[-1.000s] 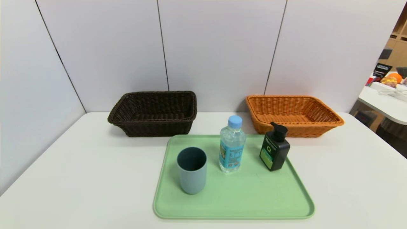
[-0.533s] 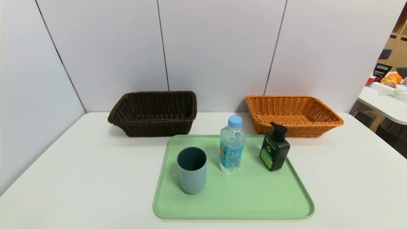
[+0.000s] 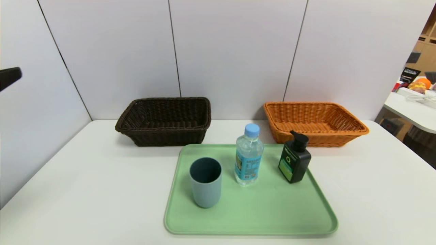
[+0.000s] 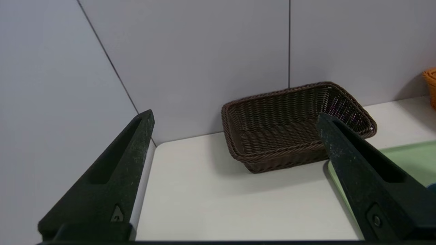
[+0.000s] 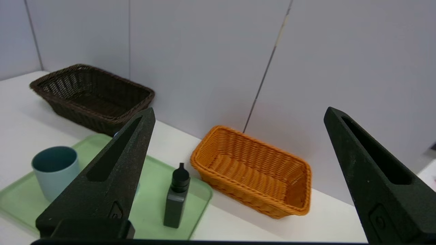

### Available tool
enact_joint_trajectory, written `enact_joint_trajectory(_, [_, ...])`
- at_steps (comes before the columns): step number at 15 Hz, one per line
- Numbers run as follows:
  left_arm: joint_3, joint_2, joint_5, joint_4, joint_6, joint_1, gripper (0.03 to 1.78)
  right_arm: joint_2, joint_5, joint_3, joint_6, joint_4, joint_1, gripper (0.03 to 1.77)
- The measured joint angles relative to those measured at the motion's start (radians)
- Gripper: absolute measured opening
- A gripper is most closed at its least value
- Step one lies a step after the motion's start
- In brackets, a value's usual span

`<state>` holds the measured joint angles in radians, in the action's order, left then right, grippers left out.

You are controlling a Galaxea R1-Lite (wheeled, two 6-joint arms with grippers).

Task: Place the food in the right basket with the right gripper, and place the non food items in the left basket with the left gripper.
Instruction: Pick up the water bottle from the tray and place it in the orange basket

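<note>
On the green tray [image 3: 265,211] stand the blue-grey cup [image 3: 205,183] at the left, the clear water bottle [image 3: 248,156] in the middle and the black pump bottle [image 3: 294,161] at the right. The dark brown basket [image 3: 165,120] sits behind the tray to the left, the orange basket [image 3: 313,122] to the right. Both are empty. My left gripper [image 4: 235,117] is open, raised at the table's left side and facing the dark basket [image 4: 293,122]. One of its fingers [image 3: 9,77] shows at the head view's left edge. My right gripper [image 5: 239,113] is open, above the near right side, facing the orange basket [image 5: 252,170] and the pump bottle [image 5: 176,197].
White wall panels stand close behind both baskets and along the table's left side. A second white table [image 3: 414,114] with clutter is off to the right. White tabletop [image 3: 85,190] surrounds the tray.
A black fingertip of my left gripper has come into the head view at its left edge. The items on the tray and both baskets have not moved.
</note>
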<state>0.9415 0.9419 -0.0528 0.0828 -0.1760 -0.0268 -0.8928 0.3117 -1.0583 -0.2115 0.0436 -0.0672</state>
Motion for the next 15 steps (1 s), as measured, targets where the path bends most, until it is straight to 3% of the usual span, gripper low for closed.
enact_joint_trajectory(3, [0.008,0.097,0.008,0.0,0.004,-0.07,1.69,-0.105,-0.032,-0.001,0.017,0.007,-0.113,1.71])
enact_joint_trajectory(6, [0.009,0.165,0.021,0.001,0.005,-0.095,1.69,-0.225,-0.034,0.001,0.064,-0.012,-0.153,1.71])
enact_joint_trajectory(9, [0.0,0.21,0.028,0.002,0.01,-0.099,1.69,-0.323,-0.066,0.032,0.101,-0.1,-0.264,1.71])
enact_joint_trajectory(12, [-0.024,0.225,0.055,0.002,0.015,-0.099,1.69,-0.381,-0.238,0.148,0.124,-0.207,-0.439,1.71])
enact_joint_trajectory(15, [-0.039,0.23,0.06,0.002,0.015,-0.099,1.69,-0.415,-0.441,0.258,0.142,-0.345,-0.549,1.71])
